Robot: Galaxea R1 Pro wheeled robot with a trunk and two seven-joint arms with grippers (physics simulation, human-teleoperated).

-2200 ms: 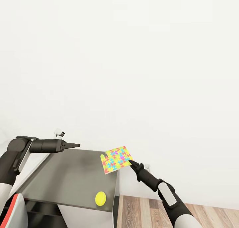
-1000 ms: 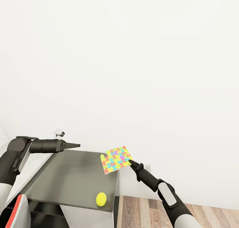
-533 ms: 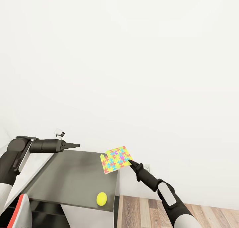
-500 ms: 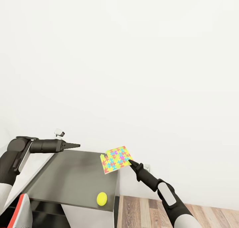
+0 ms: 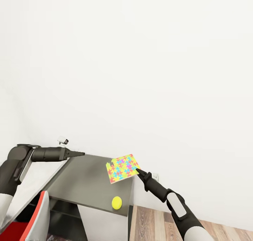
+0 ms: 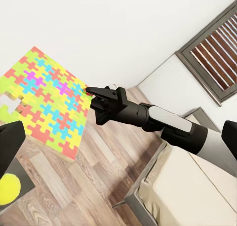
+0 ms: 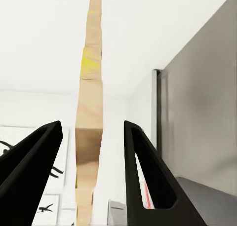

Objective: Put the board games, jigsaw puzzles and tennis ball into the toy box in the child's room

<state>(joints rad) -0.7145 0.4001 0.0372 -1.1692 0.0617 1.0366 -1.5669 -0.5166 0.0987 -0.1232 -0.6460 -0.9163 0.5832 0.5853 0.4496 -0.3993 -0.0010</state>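
A jigsaw puzzle (image 5: 122, 168) of yellow, pink, blue and green pieces hangs tilted over the far right corner of the table (image 5: 81, 179). My right gripper (image 5: 137, 171) is shut on its right edge. In the right wrist view the board (image 7: 89, 112) stands edge-on between the two dark fingers (image 7: 142, 171). The left wrist view looks across at the puzzle (image 6: 44, 105) and the right gripper (image 6: 93, 92). A yellow-green tennis ball (image 5: 116, 202) lies near the table's front right corner. My left gripper (image 5: 81, 153) hovers open over the table's far left side, holding nothing.
A white wall stands close behind the table. Wood-plank floor (image 5: 158, 223) lies to the right of the table. A red and grey object (image 5: 35, 221) sits at the lower left. In the left wrist view, a beige bed (image 6: 190, 196) and a dark-framed window (image 6: 213, 47) show beyond the arm.
The whole head view has shifted: table and ball now sit further right, and the red object has come further in at lower left. Both arms hold their pose, the puzzle still gripped.
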